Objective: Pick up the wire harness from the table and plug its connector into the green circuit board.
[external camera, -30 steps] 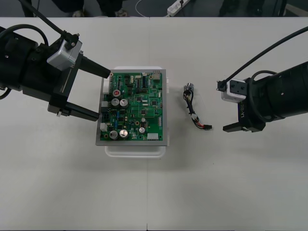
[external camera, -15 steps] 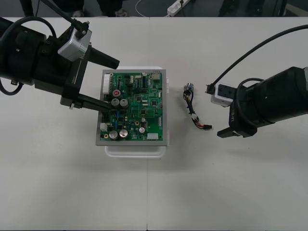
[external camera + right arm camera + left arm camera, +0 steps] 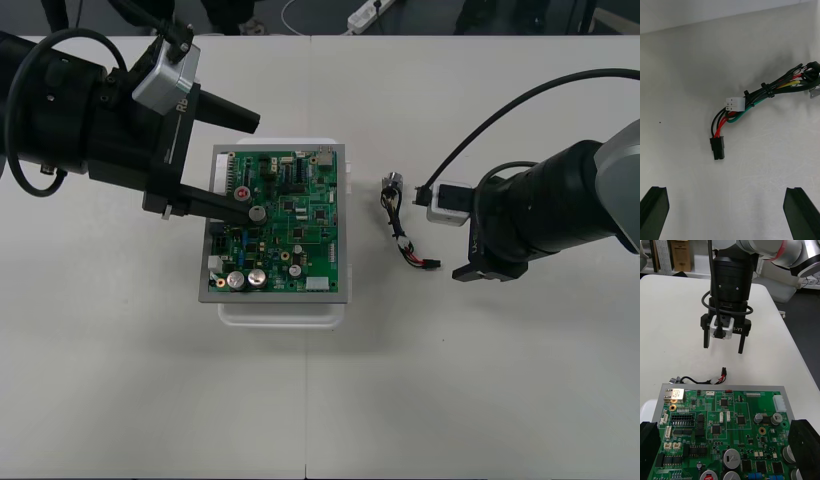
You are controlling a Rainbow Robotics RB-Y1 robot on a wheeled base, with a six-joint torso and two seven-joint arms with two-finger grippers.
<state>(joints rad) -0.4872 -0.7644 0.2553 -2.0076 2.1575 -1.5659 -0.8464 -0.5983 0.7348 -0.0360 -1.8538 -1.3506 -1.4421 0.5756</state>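
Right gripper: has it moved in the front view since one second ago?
Yes: the right gripper came closer to the harness, which stayed beside the board.

Little lettering can be read. The green circuit board (image 3: 278,222), left of centre in the front view, carries fine white printing around its parts and a round red label (image 3: 241,193) near its upper left corner, all too small to make out. A few pale marks on the right gripper (image 3: 723,348), just beside its camera (image 3: 723,323), read "-Y1".
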